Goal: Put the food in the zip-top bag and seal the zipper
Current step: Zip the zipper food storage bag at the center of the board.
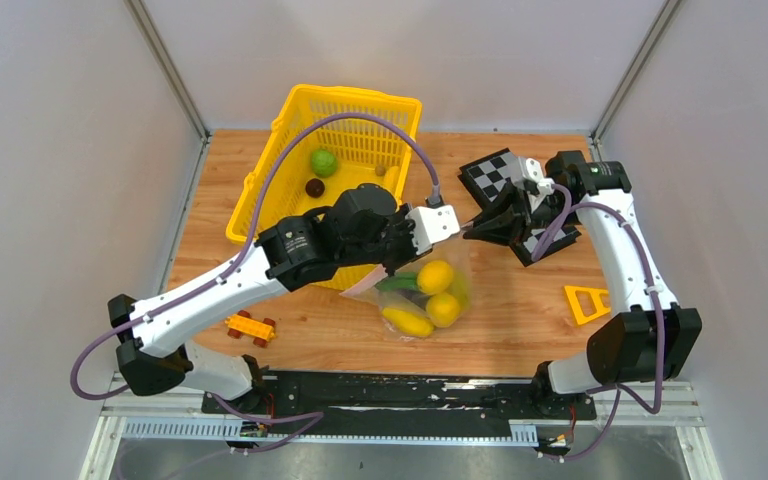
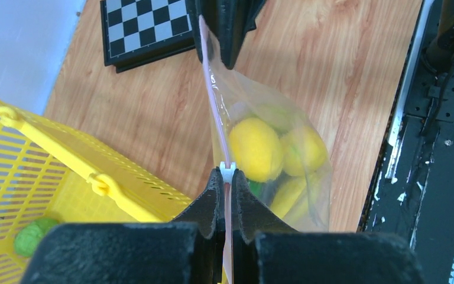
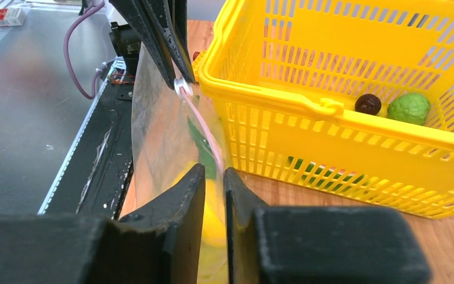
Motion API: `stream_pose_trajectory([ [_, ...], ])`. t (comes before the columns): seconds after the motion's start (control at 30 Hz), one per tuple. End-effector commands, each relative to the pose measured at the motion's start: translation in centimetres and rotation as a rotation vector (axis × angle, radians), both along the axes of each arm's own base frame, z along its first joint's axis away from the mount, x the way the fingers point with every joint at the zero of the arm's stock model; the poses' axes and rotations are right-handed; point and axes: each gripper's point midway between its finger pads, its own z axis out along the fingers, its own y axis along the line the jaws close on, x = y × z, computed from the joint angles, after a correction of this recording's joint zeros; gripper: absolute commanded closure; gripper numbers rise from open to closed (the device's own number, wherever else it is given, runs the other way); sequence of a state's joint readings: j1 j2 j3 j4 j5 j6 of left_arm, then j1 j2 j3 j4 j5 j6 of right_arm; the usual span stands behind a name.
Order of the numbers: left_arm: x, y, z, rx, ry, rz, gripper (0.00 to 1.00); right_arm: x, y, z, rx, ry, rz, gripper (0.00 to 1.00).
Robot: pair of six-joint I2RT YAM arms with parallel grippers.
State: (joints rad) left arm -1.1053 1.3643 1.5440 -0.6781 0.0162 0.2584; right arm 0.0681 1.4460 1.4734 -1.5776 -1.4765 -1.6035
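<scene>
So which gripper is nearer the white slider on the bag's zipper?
Left. The left gripper pinches the zipper right behind the slider; the right gripper sits at the strip's far end.

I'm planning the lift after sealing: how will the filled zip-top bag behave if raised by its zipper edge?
Probably floppy: the zip-top bag sags below the zipper pinched in the left claw. Likely bottom-heavy and swingy, since the yellow fruits bunch low. The film looks slick, so it may slip.

A yellow basket [image 1: 352, 92], chequerboard [image 1: 492, 172], orange toy car [image 1: 251, 327] and yellow triangle [image 1: 586, 292] sit on the table [image 1: 530, 335]
</scene>
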Motion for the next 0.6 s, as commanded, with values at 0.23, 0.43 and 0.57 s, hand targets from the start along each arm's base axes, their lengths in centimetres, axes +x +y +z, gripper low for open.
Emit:
stream_pose_trajectory([
  [0.23,0.5,-2.3,3.1,-0.069,0.001,-0.014,1.0,-1.0,1.0,1.5,-0.056,0.021,0.001,0.44],
  [0.43,0.5,-2.4,3.0,-0.065,-0.001,-0.02,1.0,2.1,2.4,0.0,-0.177,-0.114,-0.22,0.39],
  [0.57,0.4,-2.3,2.9,-0.06,0.0,-0.026,1.0,1.9,2.8,0.7,-0.187,-0.093,-0.206,0.45],
])
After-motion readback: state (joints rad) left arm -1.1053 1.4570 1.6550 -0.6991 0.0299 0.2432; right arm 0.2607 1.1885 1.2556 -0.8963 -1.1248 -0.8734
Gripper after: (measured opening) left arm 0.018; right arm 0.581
